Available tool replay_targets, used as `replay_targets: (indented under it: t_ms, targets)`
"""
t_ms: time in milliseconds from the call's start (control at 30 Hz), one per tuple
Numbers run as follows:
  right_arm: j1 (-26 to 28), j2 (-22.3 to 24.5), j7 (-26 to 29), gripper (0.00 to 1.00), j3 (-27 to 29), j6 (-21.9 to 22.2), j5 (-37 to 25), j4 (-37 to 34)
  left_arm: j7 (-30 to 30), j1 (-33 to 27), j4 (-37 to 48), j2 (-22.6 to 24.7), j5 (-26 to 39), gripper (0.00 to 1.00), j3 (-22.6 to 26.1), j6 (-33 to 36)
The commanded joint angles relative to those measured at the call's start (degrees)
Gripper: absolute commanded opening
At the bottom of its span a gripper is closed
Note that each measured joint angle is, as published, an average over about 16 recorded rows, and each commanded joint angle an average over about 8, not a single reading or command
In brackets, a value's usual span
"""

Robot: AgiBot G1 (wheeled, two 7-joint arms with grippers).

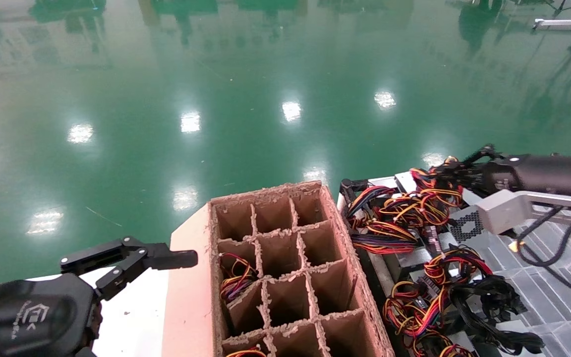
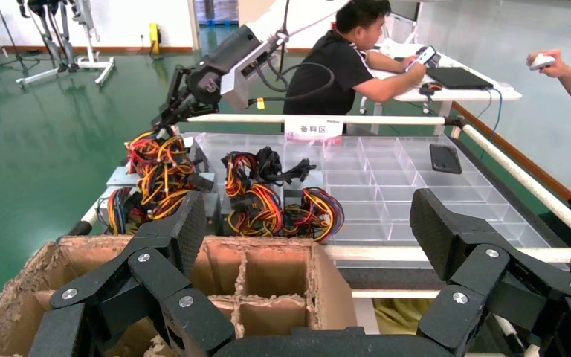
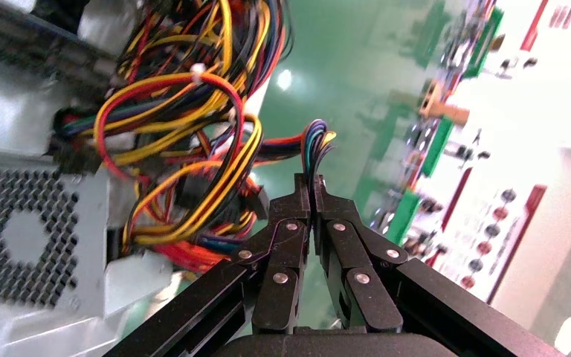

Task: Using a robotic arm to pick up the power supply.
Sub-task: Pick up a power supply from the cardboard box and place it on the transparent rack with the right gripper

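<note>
The power supply [image 3: 22, 245] is a silver-grey box with a perforated grille. It lies in the tray at the right [image 1: 466, 225]. Its red, yellow, orange and blue wire bundle [image 3: 186, 149] rises from it [image 1: 417, 206]. The right gripper [image 3: 312, 182] [image 1: 456, 171] is shut on a few coloured wires of that bundle, above the box. The left wrist view shows it over the far wire heap [image 2: 167, 111]. The left gripper [image 1: 166, 255] hangs open and empty at the lower left, beside the cardboard box [image 2: 305, 238].
A cardboard box [image 1: 265, 196] with divider cells stands in the middle, with wires in two cells. Several more supplies with coloured and black cables [image 1: 488, 297] take up one side of the clear compartment tray [image 1: 553, 277]. A person [image 2: 342, 59] sits at a table beyond the tray.
</note>
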Motion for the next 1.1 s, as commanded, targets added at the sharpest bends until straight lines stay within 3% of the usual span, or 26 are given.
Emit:
replay_targets:
  t_ms: [33, 400, 833, 1100]
  targets:
    - [0.2, 0.1, -0.6, 0.0, 0.1, -0.2, 0.1, -1.3, 0.0, 0.0, 0.0, 0.0, 0.0, 1.0, 0.0, 0.0]
    - [1.5, 2.2, -2.9, 0.0, 0.6, -0.7, 0.7, -4.9, 0.0, 0.0, 0.0, 0.0, 0.0, 1.0, 0.0, 0.0]
    - [1.5, -0.6, -4.3, 0.0, 0.9, 3.2, 1.2, -6.4, 0.0, 0.0, 0.0, 0.0, 0.0, 1.0, 0.0, 0.0]
    - [0.4, 0.7, -4.5, 0.0, 0.9, 1.0, 1.2, -6.6, 0.0, 0.0, 0.0, 0.0, 0.0, 1.0, 0.1, 0.0]
